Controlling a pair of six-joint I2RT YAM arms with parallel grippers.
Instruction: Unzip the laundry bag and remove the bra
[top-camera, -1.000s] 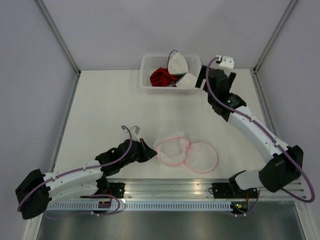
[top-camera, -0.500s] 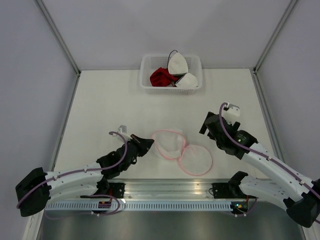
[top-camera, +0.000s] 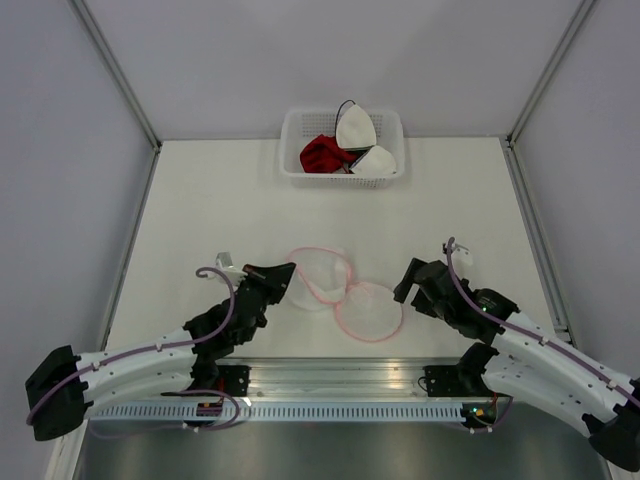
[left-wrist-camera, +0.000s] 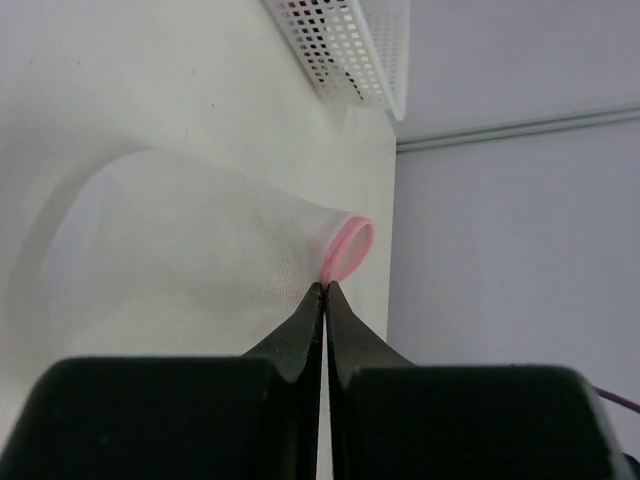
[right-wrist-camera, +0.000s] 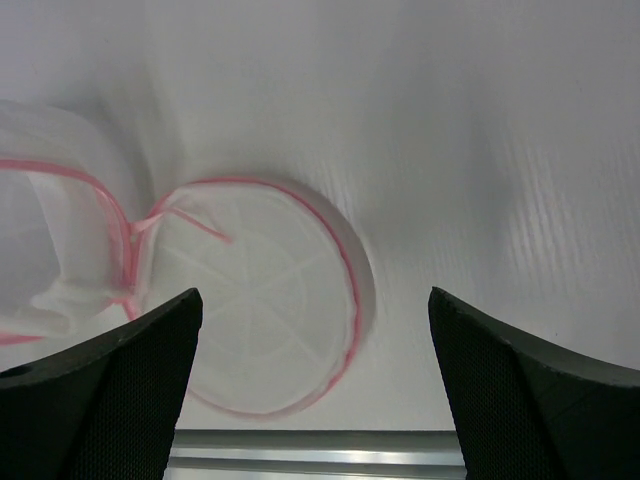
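Note:
The laundry bag (top-camera: 345, 292) is white mesh with pink zipper trim and lies unzipped in two round halves on the table near the front. My left gripper (top-camera: 291, 270) is shut on the pink trim at the bag's left edge; the left wrist view shows its tips (left-wrist-camera: 327, 286) pinching the trim, with the mesh (left-wrist-camera: 190, 250) beyond. My right gripper (top-camera: 405, 290) is open and empty, just right of the bag's round half (right-wrist-camera: 255, 320). White bra cups (top-camera: 358, 132) lie in the basket (top-camera: 292, 128) at the back.
The white plastic basket also holds a red cloth (top-camera: 320, 154). It shows at the top of the left wrist view (left-wrist-camera: 350, 50). The metal rail (top-camera: 330, 378) runs along the near edge. Enclosure walls stand on both sides.
My right arm has pulled back from the basket to the front, beside the bag. My left gripper has dragged the bag a little left and away from the front.

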